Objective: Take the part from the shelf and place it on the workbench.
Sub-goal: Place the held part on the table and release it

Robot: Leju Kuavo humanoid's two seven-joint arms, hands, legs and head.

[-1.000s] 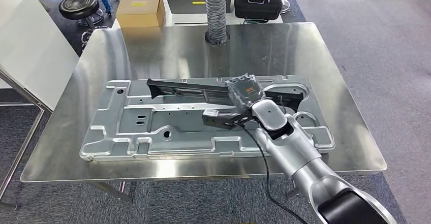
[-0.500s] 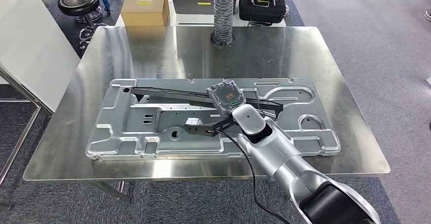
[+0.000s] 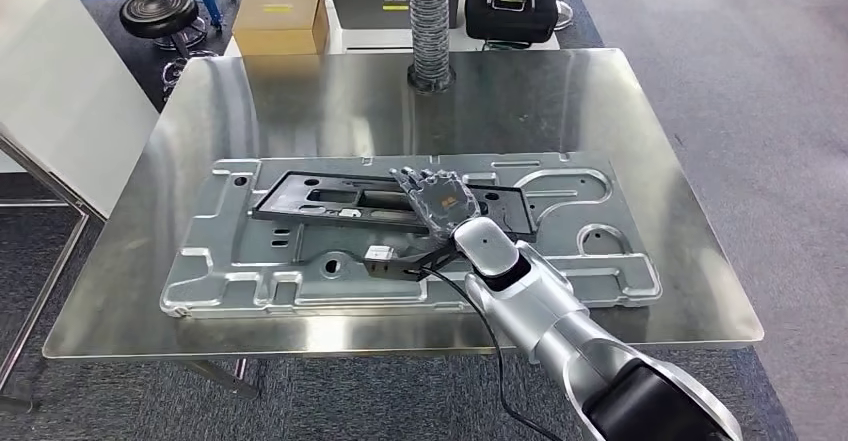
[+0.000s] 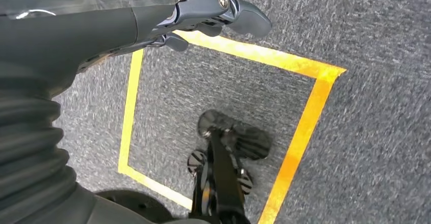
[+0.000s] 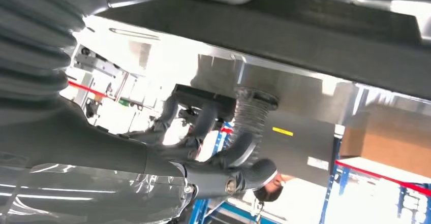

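- Workbench [image 3: 250, 101]: stainless-steel table with a reflective top, standing on grey carpet.
- Stamped panel [image 3: 240, 261]: large silver sheet-metal pressing with ribs and cut-outs, lying flat across the middle of the workbench.
- Part [image 3: 320, 199]: flat black rectangular frame with long slots, lying on the stamped panel along its far half; its right portion sits under the right hand.
- Right hand [image 3: 432, 199]: on the silver arm entering from below; fingers spread and extended flat over the part, palm down. Whether the fingers touch the part cannot be told. In the right wrist view the hand [image 5: 203, 178] has its fingers apart with the part between them and the thumb.
- Left hand [image 4: 203, 16]: hangs over the carpet beside a yellow tape square [image 4: 300, 132]; fingers loosely apart, holding nothing.
- Corrugated hose [image 3: 430, 21]: grey ribbed tube standing upright at the far edge of the workbench.
- Cardboard box [image 3: 280, 16]: brown, behind the workbench on the left.
- Black case [image 3: 510, 6]: behind the workbench on the right.
- Black round stool [image 3: 155, 11]: at far left on the floor.
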